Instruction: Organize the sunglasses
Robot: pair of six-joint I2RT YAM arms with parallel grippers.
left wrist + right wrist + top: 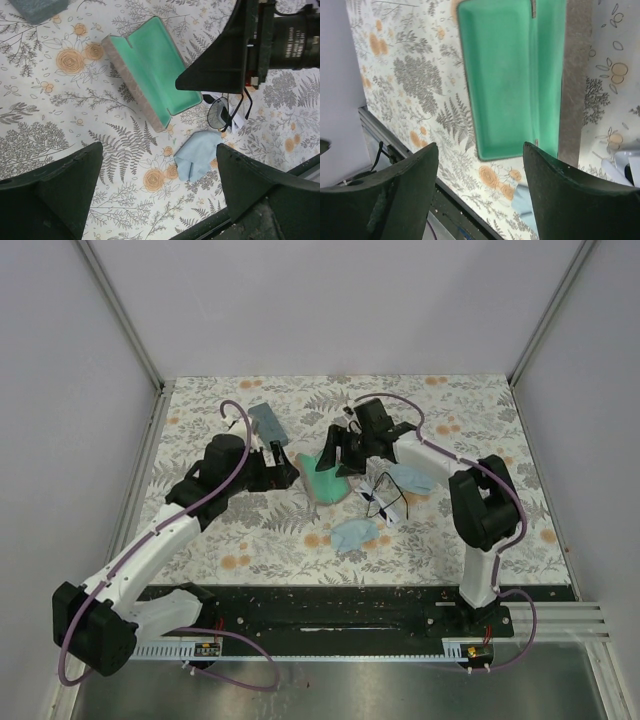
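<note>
The sunglasses [381, 496], thin black frame, lie on the table right of an open tan case [324, 478] with a green lining. In the left wrist view the sunglasses [226, 113] lie partly under the right gripper, beside the case [147, 67]. My left gripper [283, 465] is open and empty, left of the case. My right gripper [340, 452] is open and empty, hovering over the case's right part; its view looks down into the green lining [507, 75].
A slate-blue closed case [269, 421] lies at the back left. One light blue cloth [354, 534] lies in front of the sunglasses, another [411, 478] to their right. A black rail [320, 610] runs along the near edge.
</note>
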